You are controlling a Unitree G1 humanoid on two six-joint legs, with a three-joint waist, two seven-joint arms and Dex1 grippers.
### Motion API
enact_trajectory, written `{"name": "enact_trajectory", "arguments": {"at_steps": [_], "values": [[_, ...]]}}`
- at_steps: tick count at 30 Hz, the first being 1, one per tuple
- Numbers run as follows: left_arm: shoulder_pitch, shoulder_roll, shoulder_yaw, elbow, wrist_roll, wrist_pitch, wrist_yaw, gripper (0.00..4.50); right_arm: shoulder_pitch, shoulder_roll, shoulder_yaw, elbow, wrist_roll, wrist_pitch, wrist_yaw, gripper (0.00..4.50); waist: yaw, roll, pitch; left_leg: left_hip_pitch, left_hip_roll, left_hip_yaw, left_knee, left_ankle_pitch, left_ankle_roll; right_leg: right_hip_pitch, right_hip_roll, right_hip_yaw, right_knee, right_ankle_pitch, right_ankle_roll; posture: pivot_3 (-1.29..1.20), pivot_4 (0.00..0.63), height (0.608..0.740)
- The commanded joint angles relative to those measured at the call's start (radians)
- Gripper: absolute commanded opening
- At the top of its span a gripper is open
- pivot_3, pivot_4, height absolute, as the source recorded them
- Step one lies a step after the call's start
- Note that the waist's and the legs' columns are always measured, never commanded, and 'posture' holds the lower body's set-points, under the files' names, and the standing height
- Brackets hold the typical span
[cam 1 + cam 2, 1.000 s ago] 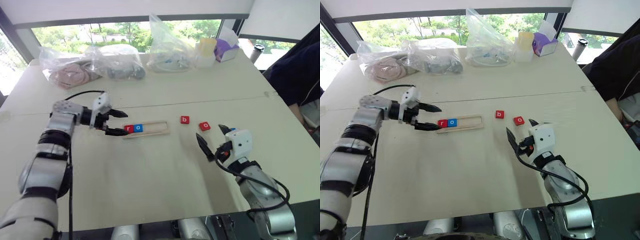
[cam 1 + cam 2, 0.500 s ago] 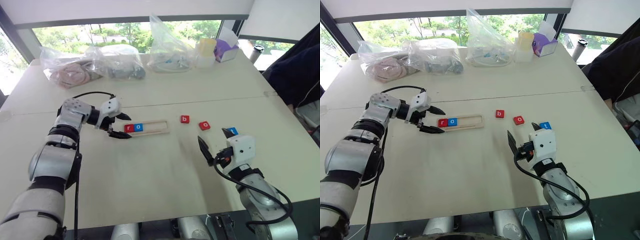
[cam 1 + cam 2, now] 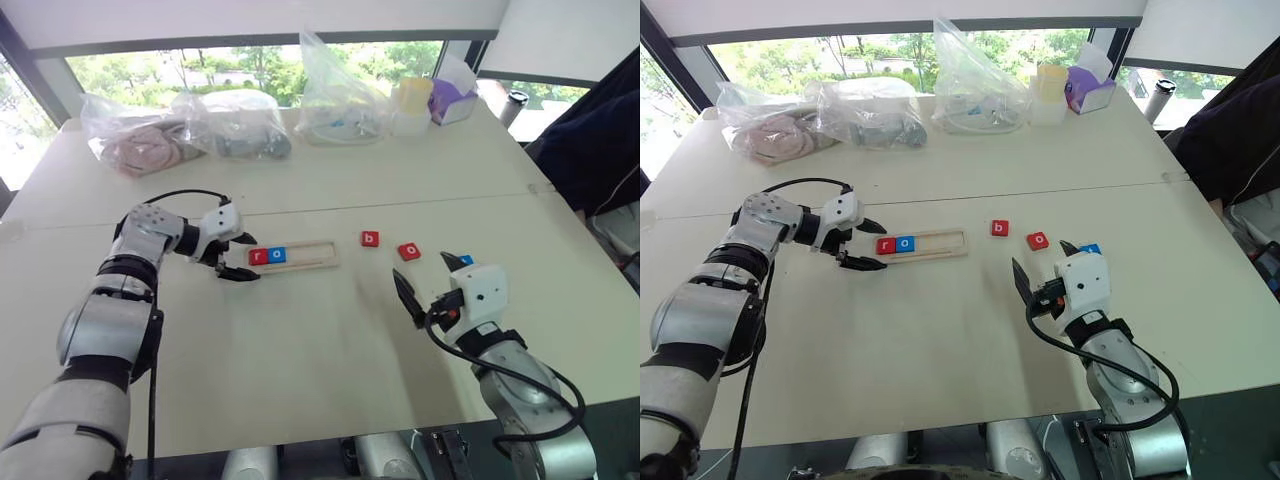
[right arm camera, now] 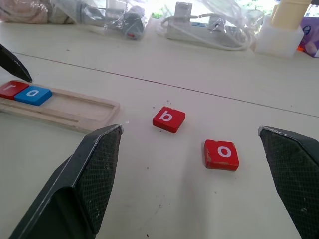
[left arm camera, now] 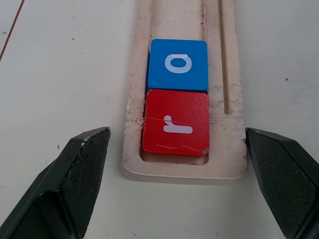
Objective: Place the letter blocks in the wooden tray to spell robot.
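Note:
The wooden tray (image 3: 310,257) lies at mid-table. A red r block (image 3: 259,256) and a blue o block (image 3: 277,255) sit side by side at its left end; the other slots are bare. My left gripper (image 3: 243,256) is open just off that end, one finger (image 5: 82,164) on each side of the tray and touching no block. To the tray's right, a red b block (image 4: 169,119) and a red o block (image 4: 221,154) lie loose on the table. A blue t block (image 3: 466,262) peeks out behind my right gripper (image 3: 428,280), which hovers open and empty.
Several clear plastic bags (image 3: 235,122) with contents line the table's far edge, along with a yellow-lidded container (image 3: 412,103) and a purple box (image 3: 455,100). A person in dark clothing (image 3: 598,140) sits at the right edge.
My left gripper has sunk lower and turned at the tray's left end, still open. The right gripper stays where it was. The blocks have not moved.

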Motion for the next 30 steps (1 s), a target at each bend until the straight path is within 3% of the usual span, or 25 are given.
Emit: {"name": "enact_trajectory", "arguments": {"at_steps": [1, 10, 13, 14, 15, 30], "values": [[0.023, -0.001, -0.010, 0.011, 0.041, -0.008, 0.057, 4.50, -0.001, -0.010, -0.025, -0.049, -0.001, -0.004, 0.003, 4.43, 0.000, 0.000, 0.000, 0.004, 0.000, 0.000, 0.000, 0.000, 0.000, 0.003, 0.000, 0.000, 0.000, -0.001, 0.002, 0.00, 0.150, 0.740], [0.040, -0.013, -0.022, 0.017, 0.054, 0.020, 0.039, 4.50, 0.005, -0.014, -0.030, -0.059, -0.003, 0.005, 0.002, 4.43, 0.001, -0.001, -0.005, 0.007, 0.000, 0.000, 0.000, 0.000, 0.000, 0.005, 0.000, 0.000, 0.003, -0.002, 0.003, 0.00, 0.150, 0.740], [0.040, -0.012, -0.028, 0.018, 0.056, 0.037, -0.003, 3.71, 0.003, -0.014, -0.025, -0.059, -0.005, 0.009, 0.001, 4.50, 0.001, -0.001, -0.005, 0.007, 0.000, 0.000, 0.000, 0.000, 0.000, 0.005, 0.000, 0.000, 0.003, -0.002, 0.003, 0.00, 0.150, 0.740], [0.040, -0.012, -0.030, 0.018, 0.058, 0.042, -0.012, 3.22, 0.001, -0.014, -0.024, -0.059, -0.005, 0.010, 0.002, 4.50, 0.001, -0.001, -0.005, 0.007, 0.000, 0.000, 0.000, 0.000, 0.000, 0.005, 0.000, 0.000, 0.003, -0.002, 0.003, 0.00, 0.150, 0.740], [0.040, -0.011, -0.032, 0.019, 0.061, 0.050, -0.022, 3.13, 0.000, -0.014, -0.023, -0.058, -0.006, 0.010, 0.002, 4.50, 0.000, -0.001, -0.005, 0.007, 0.000, 0.000, 0.000, 0.000, 0.000, 0.005, 0.000, 0.000, 0.003, -0.003, 0.003, 0.00, 0.150, 0.740], [0.071, -0.031, -0.058, -0.048, 0.070, 0.011, -0.158, 3.13, -0.029, -0.010, 0.003, -0.033, -0.020, 0.004, 0.002, 4.50, 0.001, -0.001, -0.005, 0.007, 0.000, 0.000, -0.002, 0.000, 0.000, 0.005, 0.000, 0.000, 0.003, -0.003, 0.003, 0.00, 0.150, 0.740]]}}
